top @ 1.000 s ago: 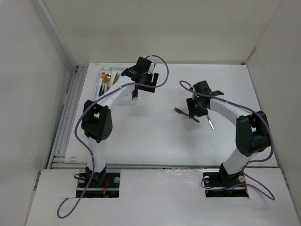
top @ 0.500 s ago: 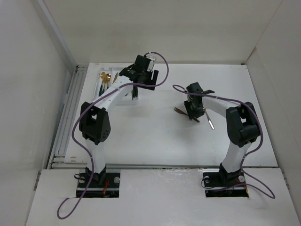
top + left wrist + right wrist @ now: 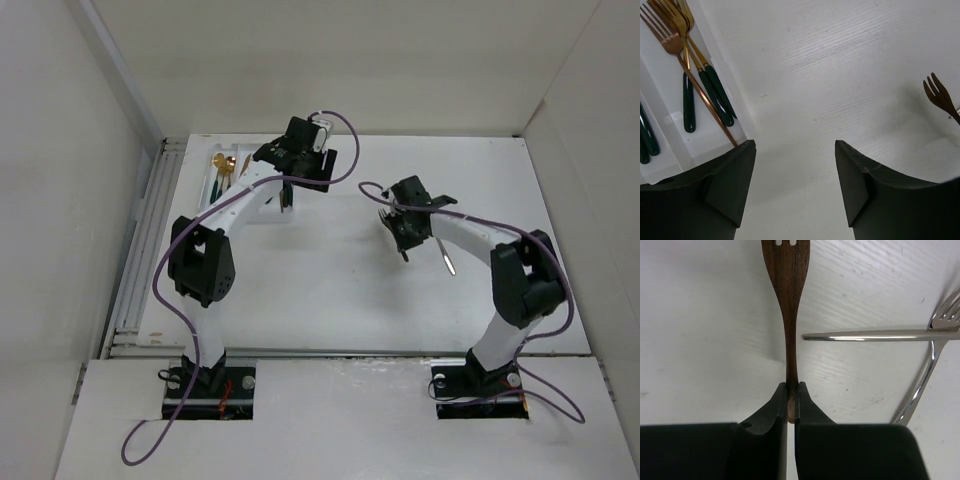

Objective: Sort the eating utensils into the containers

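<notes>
My right gripper is shut on the handle end of a copper-brown fork, whose tines point away from me. From above, that gripper sits right of the table's middle, with the fork sticking out to its left. My left gripper stands open with nothing between its fingers, just right of the white tray. Gold forks with dark green handles and a copper fork lie in the tray. The left wrist view also catches the held fork at far right.
A silver handle lies crosswise just beyond my right fingers, beside a silver fork. A silver utensil lies right of the right gripper. The tray stands at the back left near the wall rail.
The right gripper has closed on the copper fork and shifted slightly left and toward the back with it. The left arm has hardly moved.
</notes>
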`<state>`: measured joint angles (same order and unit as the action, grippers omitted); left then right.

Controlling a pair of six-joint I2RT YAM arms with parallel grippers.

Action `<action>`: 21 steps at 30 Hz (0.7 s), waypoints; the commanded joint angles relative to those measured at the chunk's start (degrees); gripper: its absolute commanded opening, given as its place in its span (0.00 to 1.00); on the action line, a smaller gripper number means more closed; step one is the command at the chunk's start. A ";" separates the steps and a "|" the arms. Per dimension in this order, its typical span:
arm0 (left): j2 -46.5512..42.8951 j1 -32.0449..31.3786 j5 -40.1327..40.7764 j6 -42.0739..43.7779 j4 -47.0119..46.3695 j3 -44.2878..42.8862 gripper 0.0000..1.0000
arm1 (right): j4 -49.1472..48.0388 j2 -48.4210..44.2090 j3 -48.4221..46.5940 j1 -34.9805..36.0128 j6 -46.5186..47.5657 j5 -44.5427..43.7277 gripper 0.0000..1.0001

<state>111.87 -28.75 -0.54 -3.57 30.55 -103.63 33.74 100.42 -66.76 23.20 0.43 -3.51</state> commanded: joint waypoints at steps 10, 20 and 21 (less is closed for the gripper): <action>-7.90 0.36 -31.96 -0.12 -3.29 -0.51 0.69 | -23.63 -19.30 -2.04 9.75 -16.06 -5.10 0.00; -7.90 0.36 -47.28 -7.67 -6.63 -2.80 0.71 | -25.39 -19.03 -4.00 12.83 -17.30 -5.90 0.00; -7.90 0.36 -46.49 -8.55 -7.68 -1.32 0.68 | -26.08 -19.03 -3.99 12.83 -17.30 -5.11 0.00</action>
<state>105.97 -28.62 -42.19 -8.86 26.28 -104.47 12.01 83.24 -68.95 35.97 -15.14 -7.99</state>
